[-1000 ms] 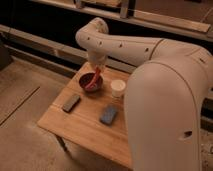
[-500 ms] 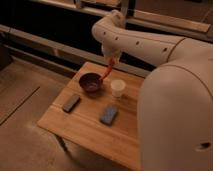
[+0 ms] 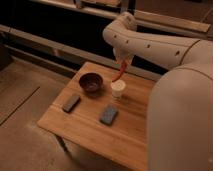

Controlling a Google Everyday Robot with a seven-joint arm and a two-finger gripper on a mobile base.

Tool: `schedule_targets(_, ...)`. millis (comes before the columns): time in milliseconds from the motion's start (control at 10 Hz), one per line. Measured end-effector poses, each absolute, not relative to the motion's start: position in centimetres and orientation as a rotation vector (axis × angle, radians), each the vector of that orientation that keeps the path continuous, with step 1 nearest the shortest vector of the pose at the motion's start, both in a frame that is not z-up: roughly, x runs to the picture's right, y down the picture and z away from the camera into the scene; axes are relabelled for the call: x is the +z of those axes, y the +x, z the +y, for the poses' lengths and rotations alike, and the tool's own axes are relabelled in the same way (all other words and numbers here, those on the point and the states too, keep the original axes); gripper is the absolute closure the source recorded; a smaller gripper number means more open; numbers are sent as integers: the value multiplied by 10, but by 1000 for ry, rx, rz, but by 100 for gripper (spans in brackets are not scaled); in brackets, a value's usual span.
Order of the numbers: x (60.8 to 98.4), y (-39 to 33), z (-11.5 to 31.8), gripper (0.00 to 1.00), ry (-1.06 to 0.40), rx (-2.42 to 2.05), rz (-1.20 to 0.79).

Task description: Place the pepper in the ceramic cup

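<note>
Camera view: the pepper [image 3: 119, 74], slim, red-orange and tapering to a point, hangs tip-down just above the rim of the ceramic cup [image 3: 118, 90], a small plain cream cylinder. The hand [image 3: 123, 62] is clamped tight on its upper end. Just left of the cup, a dark bowl [image 3: 91, 82] sits on the wooden tabletop [image 3: 80, 131].

The jaws, closed on the pepper [image 3: 119, 73], have left their place low over the dark bowl [image 3: 91, 82] near the far left corner of the worktop [image 3: 85, 125] and travelled along the far edge, rising; they now hang above the ceramic cup [image 3: 118, 90]; the pepper dangles, tip at the cup's rim; the arm [image 3: 150, 42] has swung along.
</note>
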State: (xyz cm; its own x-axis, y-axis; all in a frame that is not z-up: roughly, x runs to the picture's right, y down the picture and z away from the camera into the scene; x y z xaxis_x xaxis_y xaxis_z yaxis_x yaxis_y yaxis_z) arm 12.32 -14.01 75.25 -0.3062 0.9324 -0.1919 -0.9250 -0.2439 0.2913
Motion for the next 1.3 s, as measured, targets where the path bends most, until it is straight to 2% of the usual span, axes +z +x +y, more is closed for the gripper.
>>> schedule_targets(1000,754,147,-154,100,88,1854,419)
schedule_targets(1300,776,176,-173,100,161,1895,429)
